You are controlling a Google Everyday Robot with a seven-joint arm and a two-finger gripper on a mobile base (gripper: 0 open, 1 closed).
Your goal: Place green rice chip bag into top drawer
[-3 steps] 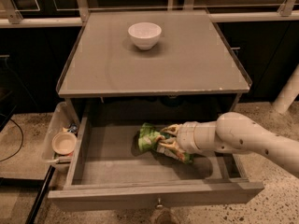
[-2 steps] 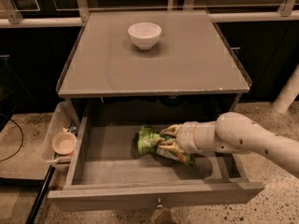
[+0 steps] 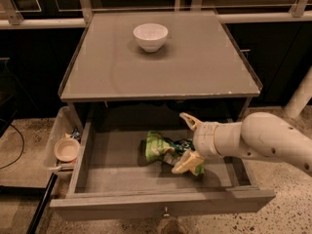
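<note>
A speckled stone floor fills the bottom of the frame, with dark glass-fronted cabinets across the top behind everything. In the middle stands a square grey table, its top bare except for a white bowl near the upper edge. Under the tabletop the top drawer is pulled fully out toward the bottom of the frame, with its flat front panel and small knob lowest. A thick white arm comes in from the right edge and reaches over the drawer's right half. A clear plastic bin sits against the drawer's left side, with a small round dish in it. The green rice chip bag lies crumpled on the drawer floor, just right of centre. The gripper is at the bag's right end with its fingers spread wide, one raised toward the tabletop's underside and the other low, resting on or just above the bag's right end. Compared with a second ago, the fingers have parted from around the bag, which lies in the same spot.
</note>
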